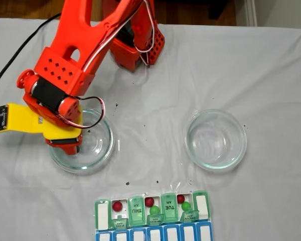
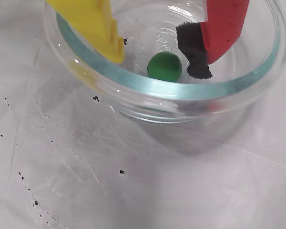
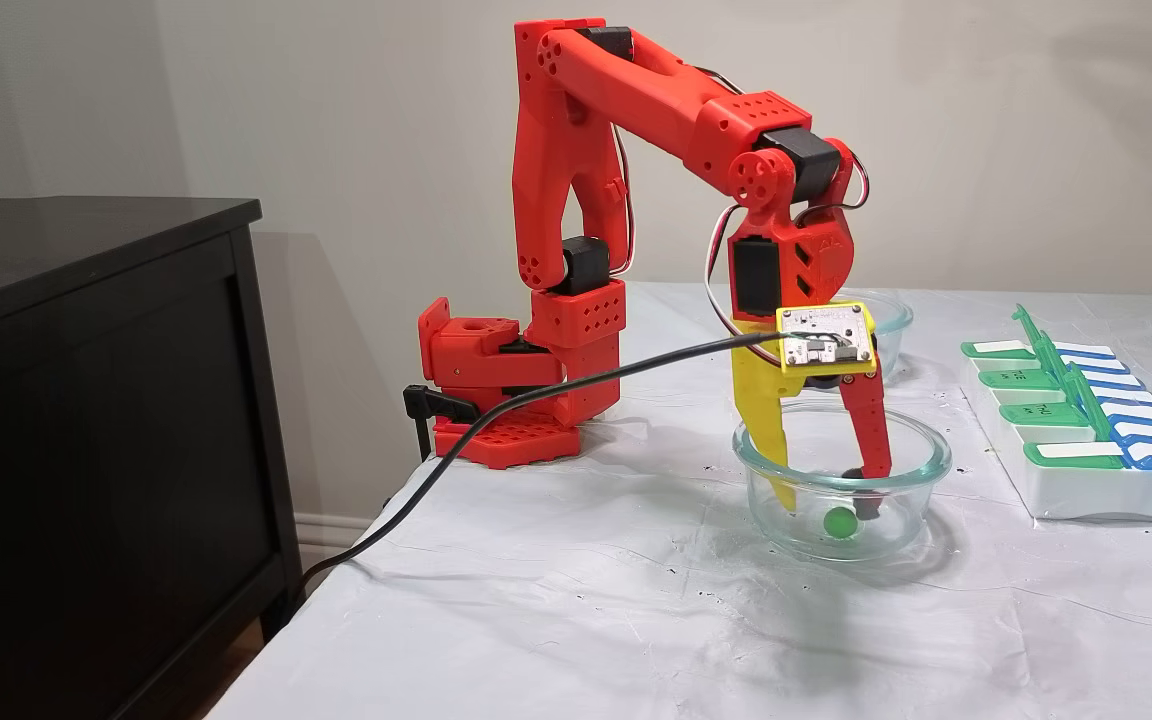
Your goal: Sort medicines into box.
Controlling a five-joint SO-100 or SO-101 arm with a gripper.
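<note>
One green medicine [image 2: 164, 66] lies on the bottom of a clear glass bowl [image 2: 181, 93]; the side fixed view shows this pill [image 3: 841, 522] too. My gripper [image 2: 159, 67] is open inside the bowl, its yellow finger [image 2: 97, 28] left of the pill and its red finger with a black foam pad [image 2: 193, 50] right of it. From the side the gripper [image 3: 828, 500] reaches down past the rim. The box [image 1: 153, 216] lies near the front table edge with some lids raised. Its open compartments hold red pills [image 1: 117, 206] [image 1: 149, 202] [image 1: 180, 199] and green pills [image 1: 154, 210] [image 1: 185, 206].
A second glass bowl [image 1: 215, 139] stands to the right with nothing in it. The arm's red base [image 3: 506, 400] sits at the back of the white cloth. A black cable [image 3: 536, 395] trails off the table's left side beside a dark cabinet [image 3: 86, 400].
</note>
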